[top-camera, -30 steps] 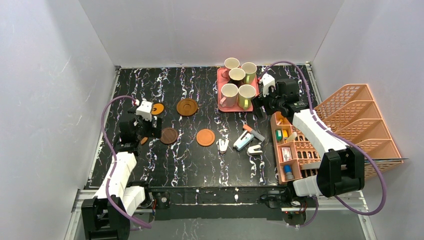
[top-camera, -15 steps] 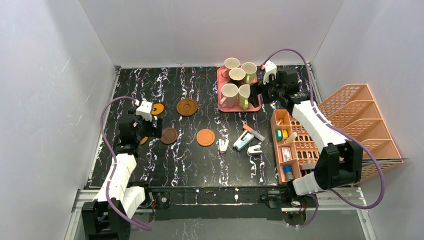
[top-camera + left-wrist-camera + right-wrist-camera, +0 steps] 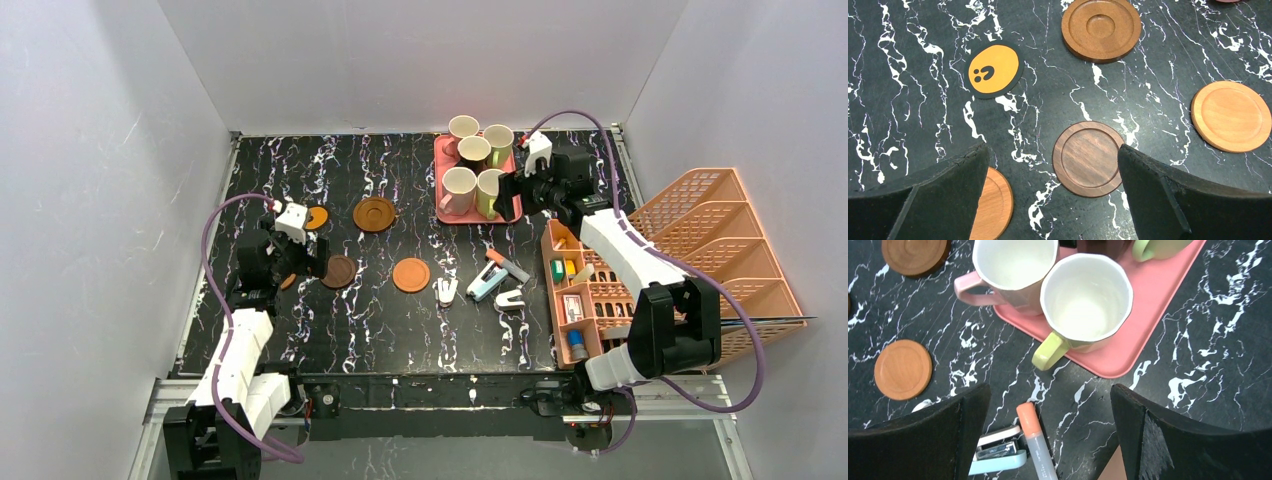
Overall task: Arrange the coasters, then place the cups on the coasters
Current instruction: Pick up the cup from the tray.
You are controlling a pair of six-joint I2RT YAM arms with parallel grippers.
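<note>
Five coasters lie loose on the table (image 3: 400, 330), out toward 9 o'clock from its middle. The left end effector (image 3: 1053, 155) hangs over them with its fingers spread wide and holds nothing. A dark brown coaster (image 3: 1088, 158) sits between those fingers, and an orange coaster (image 3: 993, 202) is half hidden under the finger at 7 o'clock. The wooden discs look stiff, light and unlikely to break, but they are low, so a pinch probably has to come straight down with the fingertips nearly on the table and close across opposite edges, where the raised rim gives some bite. The yellow disc with a face (image 3: 994, 69), at 11 o'clock in the wrist view, looks much thinner and may slide away before it lifts. The five cups stand crowded on the pink tray (image 3: 442, 165) at about 1 o'clock on the table. The right end effector (image 3: 1050, 390) is also spread and empty, just short of the yellow-green cup (image 3: 1087, 300), whose handle points to 7 o'clock. These cups are probably ceramic: heavier, smooth and liable to chip. A sound hold would be on the wall at the lip, one finger inside and one outside, on the side away from the pink cup (image 3: 1015, 265) pressed close at its 10 o'clock.
</note>
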